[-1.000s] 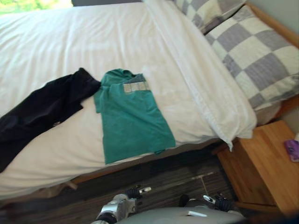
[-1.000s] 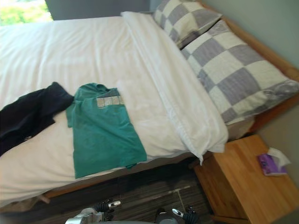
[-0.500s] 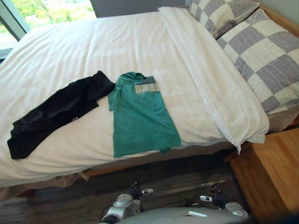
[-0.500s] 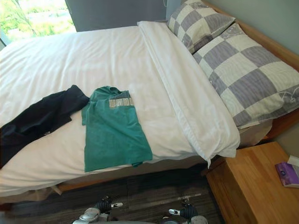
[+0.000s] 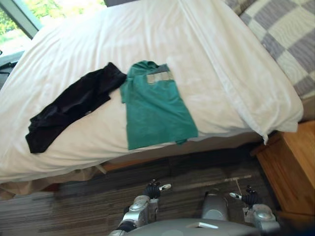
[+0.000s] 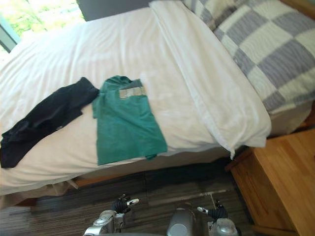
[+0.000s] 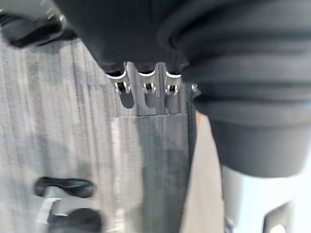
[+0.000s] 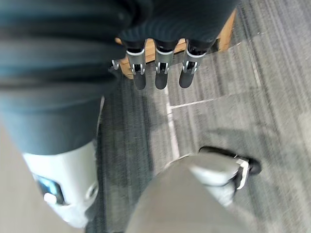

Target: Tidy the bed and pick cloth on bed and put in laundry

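A green T-shirt (image 5: 155, 108) lies flat on the white bed (image 5: 98, 44), its hem reaching the near edge. A black garment (image 5: 69, 110) lies crumpled beside it on the left, touching its sleeve. My left hand (image 5: 142, 209) hangs low over the floor in front of the bed, well short of the clothes. The fingers (image 7: 146, 87) are relaxed and hold nothing. My right hand (image 5: 252, 209) hangs likewise at the lower right, with straight empty fingers (image 8: 160, 73) over the carpet.
Checked grey-and-cream pillows (image 5: 283, 29) lie at the head of the bed on the right, past the folded-back duvet (image 5: 236, 73). A wooden nightstand (image 5: 290, 167) stands at the right beside the bed. Grey striped carpet (image 5: 88, 206) runs along the bed's near side. A window (image 5: 15, 19) shows at the upper left.
The whole picture has shifted and dipped, so the camera moved. The clothes lie as before on the bed. Both hands show a little more at the bottom.
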Robot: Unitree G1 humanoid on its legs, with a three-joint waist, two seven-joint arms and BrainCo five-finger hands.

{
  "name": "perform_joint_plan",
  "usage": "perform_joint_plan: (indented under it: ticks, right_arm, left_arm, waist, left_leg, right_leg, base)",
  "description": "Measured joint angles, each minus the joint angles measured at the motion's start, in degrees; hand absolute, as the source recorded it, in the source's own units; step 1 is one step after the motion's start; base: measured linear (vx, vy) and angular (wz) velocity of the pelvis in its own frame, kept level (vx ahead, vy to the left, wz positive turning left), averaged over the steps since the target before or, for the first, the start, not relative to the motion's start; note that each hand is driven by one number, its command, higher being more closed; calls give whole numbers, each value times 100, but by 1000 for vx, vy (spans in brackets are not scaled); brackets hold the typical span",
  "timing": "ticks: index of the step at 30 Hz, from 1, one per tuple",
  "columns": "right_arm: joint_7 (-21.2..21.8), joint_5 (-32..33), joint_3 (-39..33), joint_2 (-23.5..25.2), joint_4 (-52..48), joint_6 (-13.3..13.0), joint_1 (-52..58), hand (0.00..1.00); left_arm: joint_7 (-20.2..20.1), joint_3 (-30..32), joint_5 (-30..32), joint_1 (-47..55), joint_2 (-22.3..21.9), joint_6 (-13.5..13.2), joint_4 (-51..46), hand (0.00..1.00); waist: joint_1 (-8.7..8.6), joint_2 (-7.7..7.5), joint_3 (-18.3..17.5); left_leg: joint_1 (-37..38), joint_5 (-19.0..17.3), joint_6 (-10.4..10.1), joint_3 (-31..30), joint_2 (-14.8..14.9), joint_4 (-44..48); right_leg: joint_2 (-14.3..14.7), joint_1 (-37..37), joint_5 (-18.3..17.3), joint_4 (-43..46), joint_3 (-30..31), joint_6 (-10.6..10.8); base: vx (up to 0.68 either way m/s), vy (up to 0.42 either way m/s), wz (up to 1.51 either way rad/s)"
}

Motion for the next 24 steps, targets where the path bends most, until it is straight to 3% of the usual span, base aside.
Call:
perform_joint_plan:
  ticks: [1, 3, 5, 7, 8, 9, 10, 14, 20, 21, 24]
  right_arm:
    - [117, 2, 65, 251, 27, -73, 22, 0]
    - [296, -120, 376, 496, -8, -221, 39, 0]
    - [409, -260, 657, 515, -35, -467, 51, 0]
    - [415, -277, 955, 540, -32, -723, 31, 0]
    - [416, -276, 1030, 548, -34, -788, 39, 0]
    - [437, -161, 1137, 526, -30, -846, 47, 0]
    - [460, -63, 1198, 508, -23, -868, 34, 0]
    - [511, 179, 1596, 518, -10, -896, -66, 0]
    - [529, 508, 1607, 564, -39, -330, -98, 0]
    - [792, 792, 939, 832, -113, 117, -66, 0]
    - [792, 792, 938, 832, -113, 117, -66, 0]
  left_arm:
    - [132, 46, 47, 24, 268, 1, -12, 0]
    - [214, 235, 158, 26, 574, 30, -14, 0]
    - [213, 287, 324, -67, 823, 187, -10, 0]
    - [258, 441, 305, -89, 736, 426, 1, 0]
    - [320, 443, 298, -89, 679, 508, 5, 0]
    - [358, 442, 308, -76, 629, 596, 18, 0]
    - [369, 431, 321, -109, 553, 631, 24, 0]
    - [413, 452, 586, 33, 514, 624, 97, 0]
    - [267, 941, 583, 276, 290, 320, 121, 0]
    - [-40, 1166, 657, 308, 83, 271, 129, 0]
    - [-40, 1166, 657, 308, 83, 271, 129, 0]
  waist:
    - [86, -108, -151]
    - [187, -226, -345]
    - [217, -262, -356]
    - [217, -188, -333]
    - [208, -190, -337]
    - [202, -230, -361]
    - [238, -149, -310]
    - [282, -104, -279]
    - [386, -27, -253]
    - [398, -156, -389]
    - [397, -155, -389]
  left_leg:
    - [38, 76, 74, 214, -195, -210]
    - [-88, 83, 301, 311, -310, -383]
    - [-101, 202, 523, 256, -437, -618]
    - [-101, 324, 744, 112, -663, -838]
    - [-115, 368, 801, 63, -780, -885]
    - [-165, 406, 852, -29, -968, -910]
    - [-161, 474, 887, -112, -1007, -974]
    - [-102, 687, 946, -271, -1034, -1117]
    - [164, 744, 967, -103, -1073, -1299]
    - [446, 591, 917, 168, -1153, -1308]
    - [446, 591, 917, 168, -1153, -1308]
  right_leg:
    - [-7, 127, 520, -585, -16, -215]
    - [91, 219, 1115, -1243, -15, -218]
    - [469, 351, 1086, -1254, -88, -169]
    - [1217, 670, 561, -1600, -162, -285]
    - [1403, 871, 489, -1952, -124, -350]
    - [1472, 1134, 524, -2431, -19, -558]
    - [1476, 1183, 594, -2505, 33, -612]
    - [1487, 1270, 574, -2435, 122, -670]
    - [1409, 1323, 469, -2282, 140, -641]
    - [1350, 1777, 663, -2768, 175, -561]
    - [1350, 1777, 663, -2768, 175, -562]
  base:
    - [24, 463, -16]
    - [13, 380, -8]
    - [27, 254, 17]
    - [43, 197, 32]
    - [35, 109, 54]
    - [22, 86, 56]
    - [12, 81, 55]
    - [-40, 20, 30]
    - [-127, 16, 0]
    - [-48, 15, -1]
    - [0, 0, 0]
